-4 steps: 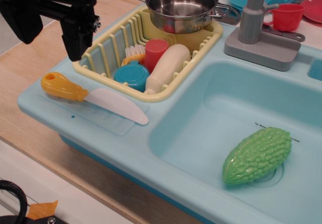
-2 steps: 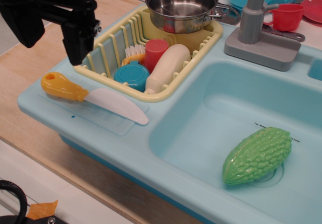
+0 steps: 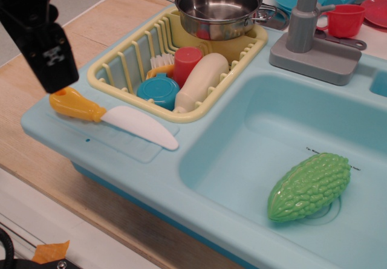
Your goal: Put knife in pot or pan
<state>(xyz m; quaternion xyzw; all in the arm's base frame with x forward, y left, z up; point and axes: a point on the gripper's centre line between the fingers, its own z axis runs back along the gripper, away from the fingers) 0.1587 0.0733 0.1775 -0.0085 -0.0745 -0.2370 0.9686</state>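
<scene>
Hanging at the upper left, the black gripper (image 3: 53,69) points down, its lower end just above the butt of the knife (image 3: 112,116); whether its jaws are parted cannot be told, and it grips nothing. The knife lies flat on the blue sink counter (image 3: 121,160), beside the yellow dish rack (image 3: 121,63). The pot (image 3: 219,8) sits at the rack's far end. Tiny print near the green gourd (image 3: 309,186) is unreadable.
</scene>
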